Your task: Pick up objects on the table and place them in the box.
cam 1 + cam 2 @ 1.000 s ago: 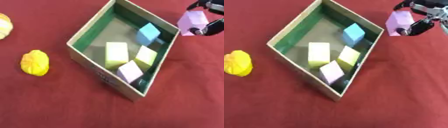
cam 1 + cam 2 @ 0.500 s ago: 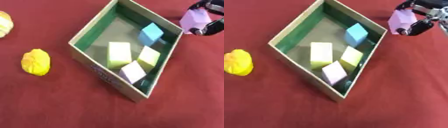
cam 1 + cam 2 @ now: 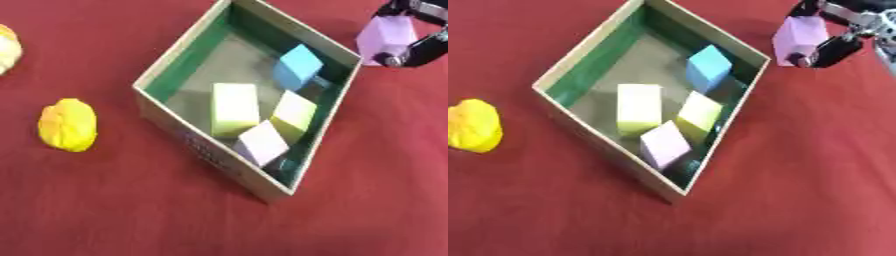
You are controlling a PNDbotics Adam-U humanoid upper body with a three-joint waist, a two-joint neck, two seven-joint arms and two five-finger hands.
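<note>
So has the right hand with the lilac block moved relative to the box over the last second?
No real move. The right hand holds the lilac block just outside the box's right corner, as before; the slight shift of the whole view looks like camera motion.

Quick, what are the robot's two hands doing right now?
Right hand: fingers curled round a pale purple block, just outside the box.
Left hand: not in either view.

Green-lined tan box [image 3: 166, 120], blue block [image 3: 297, 67], lilac block [image 3: 798, 39], red tablecloth [image 3: 105, 210].
</note>
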